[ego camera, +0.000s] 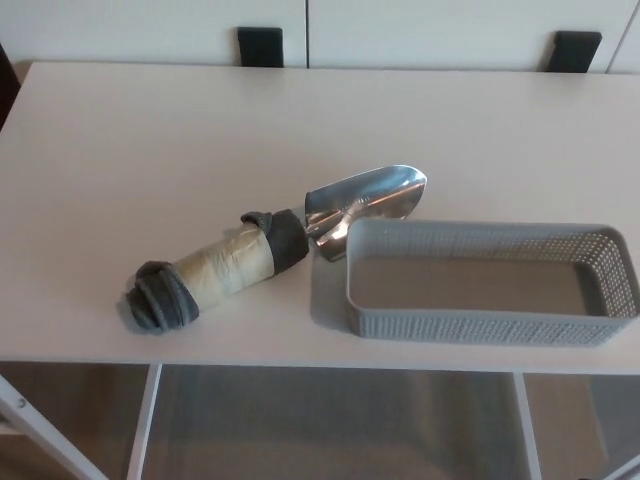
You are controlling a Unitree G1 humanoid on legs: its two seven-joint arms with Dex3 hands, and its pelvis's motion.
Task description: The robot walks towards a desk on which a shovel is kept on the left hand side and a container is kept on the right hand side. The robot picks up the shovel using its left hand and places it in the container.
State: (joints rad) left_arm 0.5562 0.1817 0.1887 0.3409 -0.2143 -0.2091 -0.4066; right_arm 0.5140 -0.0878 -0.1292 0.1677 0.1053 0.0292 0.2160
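Currently, no hand or fingers are in view, the shovel (270,252) lies centre-left on the bench (150,140) touching the container (488,282); a careless grasp may roll its wrapped handle or shift the container.

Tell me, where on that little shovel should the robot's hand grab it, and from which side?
Probably the thick wrapped handle of the shovel, around its pale middle section. It lies flat, pointing toward the table's near-left, well clear of the grey container. Coming down from above on the left looks best: the shiny blade is thin, slick and close to the container's rim.
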